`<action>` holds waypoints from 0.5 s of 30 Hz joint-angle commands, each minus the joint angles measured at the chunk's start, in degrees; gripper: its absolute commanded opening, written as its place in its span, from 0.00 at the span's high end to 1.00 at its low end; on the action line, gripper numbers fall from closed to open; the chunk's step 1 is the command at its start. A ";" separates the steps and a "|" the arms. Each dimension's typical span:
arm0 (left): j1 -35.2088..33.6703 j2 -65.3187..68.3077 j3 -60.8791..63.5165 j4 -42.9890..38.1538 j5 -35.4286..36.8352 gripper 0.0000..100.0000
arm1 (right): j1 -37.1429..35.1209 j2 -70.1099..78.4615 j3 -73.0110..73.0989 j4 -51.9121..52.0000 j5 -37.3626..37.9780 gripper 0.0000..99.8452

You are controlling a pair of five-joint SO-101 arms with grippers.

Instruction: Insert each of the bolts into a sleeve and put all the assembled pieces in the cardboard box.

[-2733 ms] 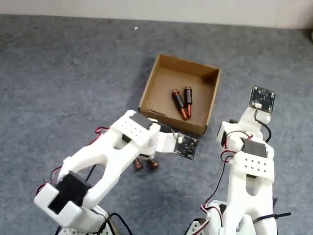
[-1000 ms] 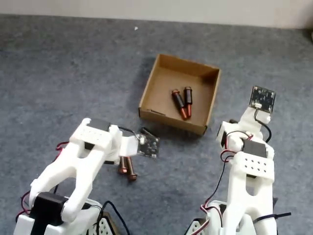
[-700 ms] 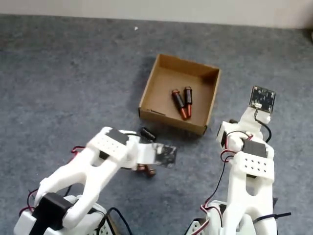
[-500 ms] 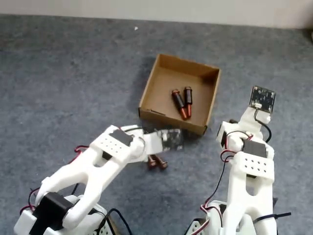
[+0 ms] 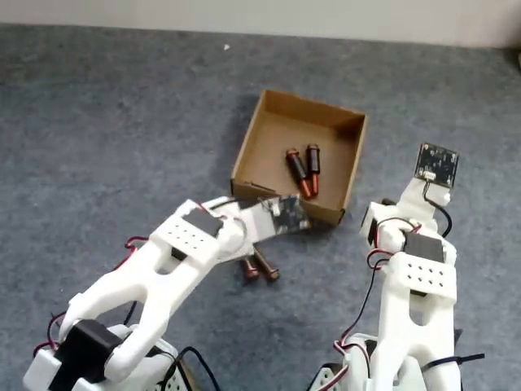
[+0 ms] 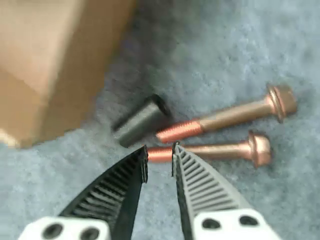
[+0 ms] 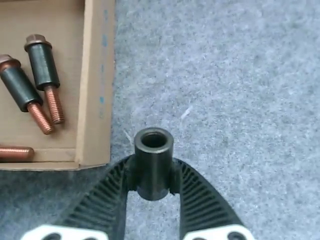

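Two bare copper bolts lie side by side on the grey carpet, just in front of the cardboard box. A loose black sleeve lies next to their threaded ends. My left gripper hovers over those ends, its fingers a narrow gap apart and holding nothing. My right gripper is shut on another black sleeve, held upright beside the box wall. In the high view the bolts lie below the left arm.
Two assembled pieces lie in the middle of the box. Another copper bolt rests inside against the near wall. Open carpet lies to the left of and behind the box. The right arm stands to the box's right.
The left arm swung out to the left, then back toward the box's front wall. The two bolts on the carpet shifted with it. The right arm stayed put.
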 commanded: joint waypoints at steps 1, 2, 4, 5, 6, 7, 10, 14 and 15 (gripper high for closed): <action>-0.48 -1.19 -12.00 8.18 4.40 0.90 | 0.57 -1.54 -0.57 -1.36 0.00 0.99; -0.40 -1.10 -14.46 10.29 4.48 0.90 | 0.57 -1.54 -0.57 -1.36 0.00 0.99; -0.13 -1.10 -17.89 13.19 4.40 0.90 | 0.66 -1.54 -0.57 -1.36 0.00 0.99; -0.04 -1.10 -19.12 13.80 4.40 0.90 | 0.66 -1.54 -0.57 -1.36 0.00 0.99; 0.22 -1.10 -19.91 14.07 4.31 0.90 | 0.66 -1.54 -0.57 -1.36 0.00 0.99; 0.48 -1.01 -20.26 14.24 4.13 0.90 | 0.66 -1.54 -0.57 -1.36 0.00 0.99; 2.15 -1.01 -19.74 14.95 -0.09 0.90 | 0.66 -1.54 -0.57 -1.36 0.09 0.99; 4.88 1.45 -18.77 15.47 -3.34 0.87 | 0.66 -1.54 -0.57 -1.36 0.09 0.99; 5.23 3.03 -18.86 15.21 -3.34 0.85 | 0.66 -1.54 -0.57 -1.36 0.09 0.99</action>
